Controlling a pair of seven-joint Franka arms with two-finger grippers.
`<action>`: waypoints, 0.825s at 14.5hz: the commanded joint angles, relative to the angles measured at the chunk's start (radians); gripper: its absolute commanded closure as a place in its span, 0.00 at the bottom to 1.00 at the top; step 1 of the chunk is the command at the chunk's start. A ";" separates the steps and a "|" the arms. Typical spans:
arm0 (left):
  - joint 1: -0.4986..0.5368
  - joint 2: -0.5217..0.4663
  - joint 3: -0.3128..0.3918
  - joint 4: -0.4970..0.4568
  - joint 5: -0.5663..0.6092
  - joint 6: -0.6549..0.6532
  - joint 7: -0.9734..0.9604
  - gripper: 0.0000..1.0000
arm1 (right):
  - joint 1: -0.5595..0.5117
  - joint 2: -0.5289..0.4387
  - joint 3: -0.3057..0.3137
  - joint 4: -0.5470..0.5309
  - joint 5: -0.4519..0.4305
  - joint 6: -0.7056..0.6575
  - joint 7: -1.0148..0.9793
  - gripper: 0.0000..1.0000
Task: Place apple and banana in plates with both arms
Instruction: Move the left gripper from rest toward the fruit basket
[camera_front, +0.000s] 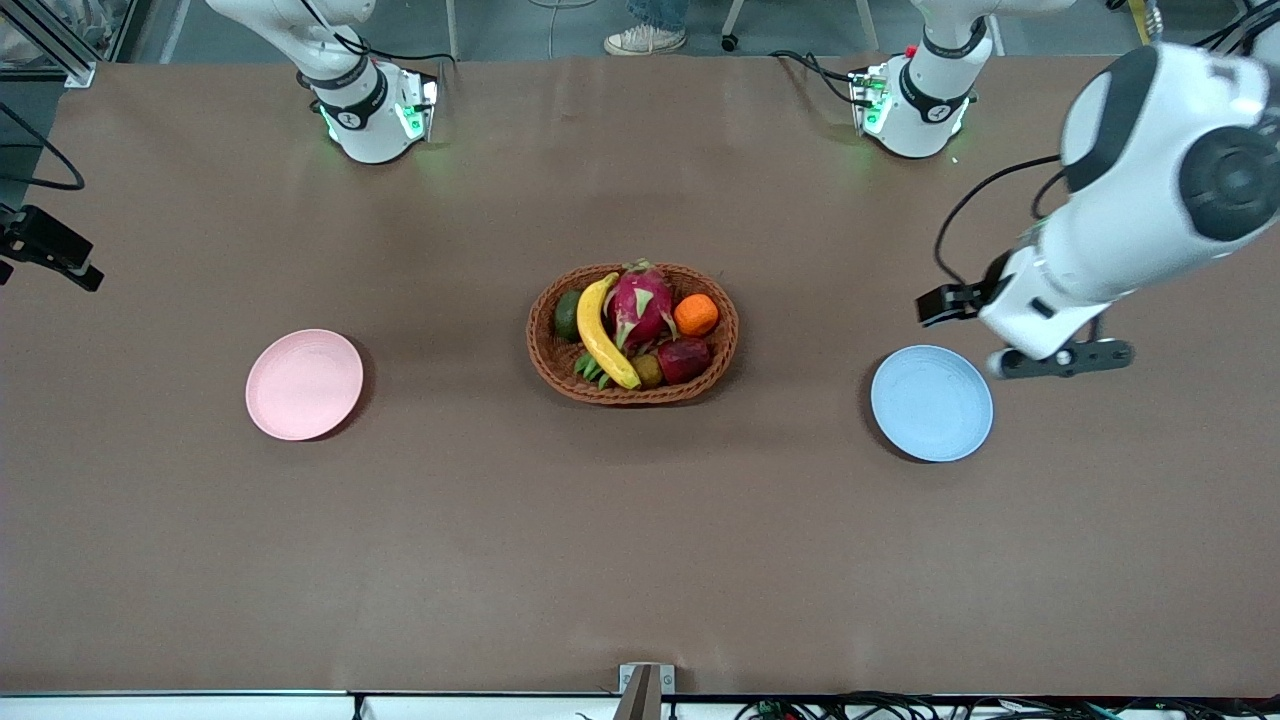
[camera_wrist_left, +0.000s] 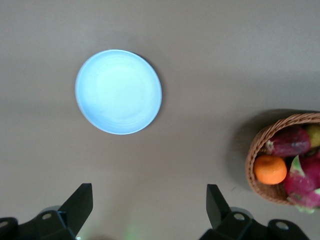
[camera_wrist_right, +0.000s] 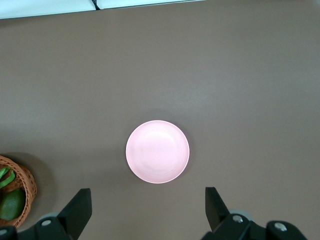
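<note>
Both fruits, apple (camera_front: 684, 358) and banana (camera_front: 603, 334), lie in the basket (camera_front: 553, 375) midway between empty plates: pink (camera_front: 304, 384), blue (camera_front: 931, 403). Left gripper (camera_wrist_left: 150, 210) hangs spread beside the blue plate, right gripper (camera_wrist_right: 148, 207) spread high above the pink one's end, each arm apparently assigned its nearer plate.

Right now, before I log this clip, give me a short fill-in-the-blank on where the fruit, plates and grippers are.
1. The banana and the apple both lie in the wicker ____.
2. The plate toward the right arm's end of the table is pale ____.
3. The left gripper, fingers apart, hangs beside the light ____ plate.
4. The right gripper has its fingers ____.

Missing words: basket; pink; blue; open
</note>
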 joint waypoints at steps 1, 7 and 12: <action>-0.066 0.039 0.003 -0.020 -0.011 0.052 -0.117 0.00 | -0.002 -0.018 0.001 -0.010 -0.020 -0.004 0.007 0.00; -0.219 0.163 0.003 -0.022 -0.011 0.207 -0.407 0.00 | 0.024 0.016 0.009 -0.023 -0.017 -0.062 -0.002 0.00; -0.314 0.249 0.003 -0.018 -0.011 0.313 -0.550 0.00 | 0.182 0.116 0.007 -0.078 -0.001 -0.084 -0.001 0.00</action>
